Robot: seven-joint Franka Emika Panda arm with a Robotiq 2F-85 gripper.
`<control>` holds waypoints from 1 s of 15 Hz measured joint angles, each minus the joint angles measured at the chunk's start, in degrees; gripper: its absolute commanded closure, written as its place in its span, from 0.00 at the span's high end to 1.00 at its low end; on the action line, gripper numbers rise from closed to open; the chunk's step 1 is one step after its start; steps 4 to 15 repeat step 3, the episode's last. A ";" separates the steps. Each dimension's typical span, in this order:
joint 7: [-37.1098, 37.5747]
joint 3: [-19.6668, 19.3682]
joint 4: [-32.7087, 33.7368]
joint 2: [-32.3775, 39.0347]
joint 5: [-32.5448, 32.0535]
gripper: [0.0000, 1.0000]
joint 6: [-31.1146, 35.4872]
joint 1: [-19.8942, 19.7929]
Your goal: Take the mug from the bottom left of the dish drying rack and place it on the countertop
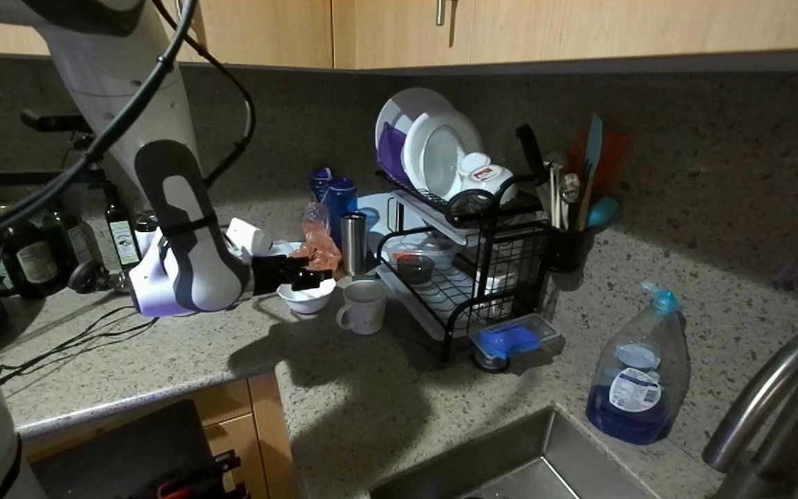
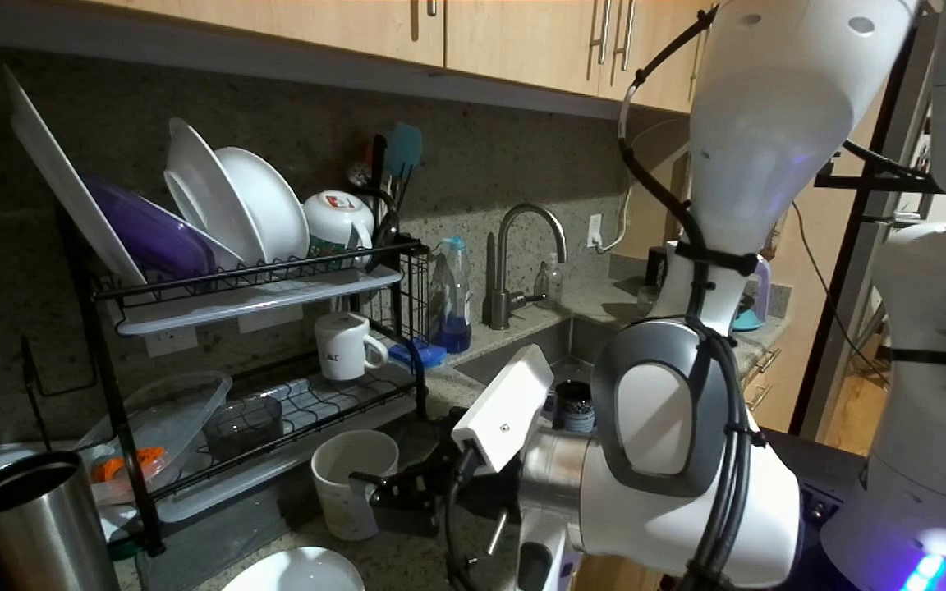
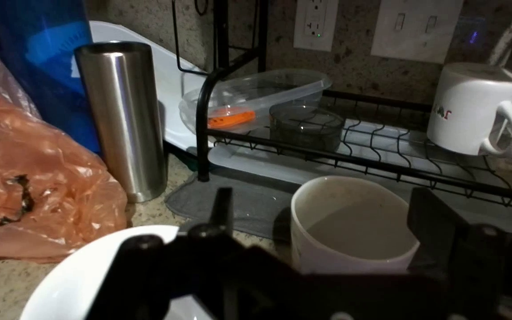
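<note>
A whitish mug (image 1: 366, 308) stands upright on the speckled countertop (image 1: 184, 353), in front of the black dish drying rack (image 2: 259, 302). It also shows in an exterior view (image 2: 337, 472) and in the wrist view (image 3: 349, 222). My gripper (image 1: 312, 272) is open beside the mug, above the white bowl. In the wrist view the open fingers (image 3: 327, 211) lie either side of the mug; the right one overlaps its rim, the left one is apart. Contact cannot be told. Another white mug (image 2: 346, 345) sits upside down on the rack's lower tier.
The white bowl (image 1: 307, 298) stands under the gripper. A steel tumbler (image 3: 122, 120) and an orange plastic bag (image 3: 38, 178) are by the rack's end. A sponge box (image 1: 510, 339), soap bottle (image 1: 638, 388) and sink (image 1: 579, 443) are on the rack's far side.
</note>
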 measured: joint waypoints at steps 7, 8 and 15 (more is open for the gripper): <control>-0.48 0.03 -0.01 -1.70 -1.69 1.00 0.29 0.41; -0.48 0.03 -0.01 -1.70 -1.69 1.00 0.29 0.41; -0.48 0.03 -0.01 -1.70 -1.69 1.00 0.29 0.41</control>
